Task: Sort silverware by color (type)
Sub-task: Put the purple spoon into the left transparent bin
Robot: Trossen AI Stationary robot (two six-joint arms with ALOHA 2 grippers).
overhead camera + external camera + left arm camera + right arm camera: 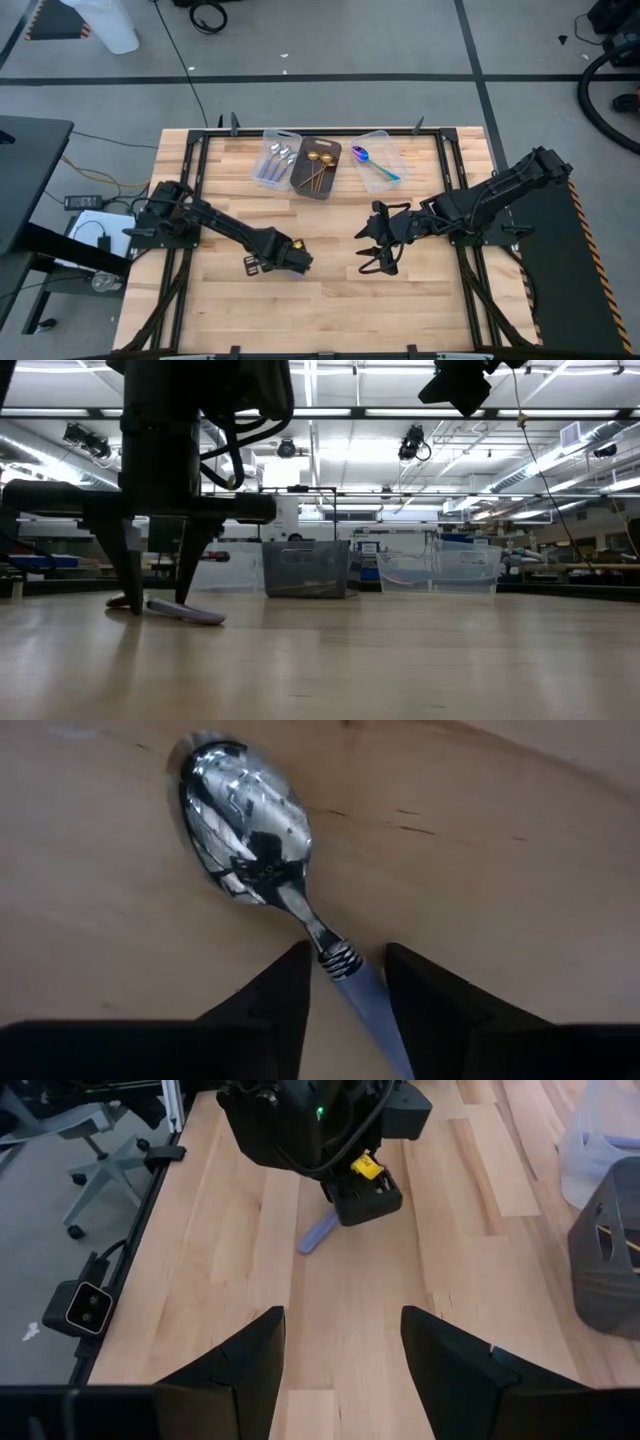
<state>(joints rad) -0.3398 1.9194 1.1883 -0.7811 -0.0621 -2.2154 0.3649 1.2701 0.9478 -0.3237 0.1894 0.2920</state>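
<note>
Lavender-handled spoon (pixel 262 845) lies betw. spread fingers of left end effector (pixel 345 982); right end effector (pixel 340 1350) spread, off table.

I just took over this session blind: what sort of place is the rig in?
Likely a robotics lab or workshop hall. The low view shows rows of ceiling strip lights and benches behind the wooden table; the high view shows a taped concrete floor with loose cables.

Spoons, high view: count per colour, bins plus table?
Lavender-handled spoons: 4 (3 in the left clear bin, 1 on the table between the left gripper's open fingers)
Gold spoons: at least 3, in the dark bin
Teal-handled spoon: 1, in the right clear bin
Total: at least 8
</note>
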